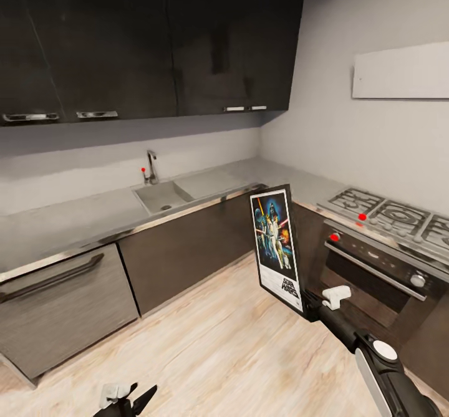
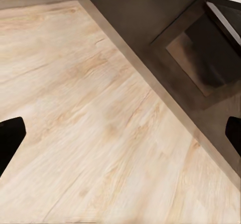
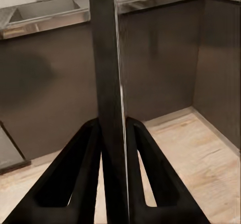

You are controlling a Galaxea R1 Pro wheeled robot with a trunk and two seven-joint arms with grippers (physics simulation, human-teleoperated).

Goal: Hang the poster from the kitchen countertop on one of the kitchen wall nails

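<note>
My right gripper (image 1: 308,300) is shut on the bottom corner of the poster (image 1: 277,247) and holds it upright over the floor, in front of the cabinet corner. Its colourful Star Wars face is turned toward the head camera. In the right wrist view the poster (image 3: 107,73) runs edge-on, a dark strip pinched between the two black fingers (image 3: 83,163). The pale grey countertop (image 1: 75,217) runs along the back wall and turns right. My left gripper (image 1: 128,398) hangs low and open above the floor; its fingertips (image 2: 10,138) sit far apart. The wall nail is out of view.
A sink (image 1: 161,195) with a tap (image 1: 151,166) is set in the worktop. At the right stand a gas hob (image 1: 390,214) and an oven (image 1: 374,277). Dark upper cabinets (image 1: 143,43) hang above; a white panel (image 1: 402,71) is on the right wall. Wood floor (image 1: 206,354) lies open.
</note>
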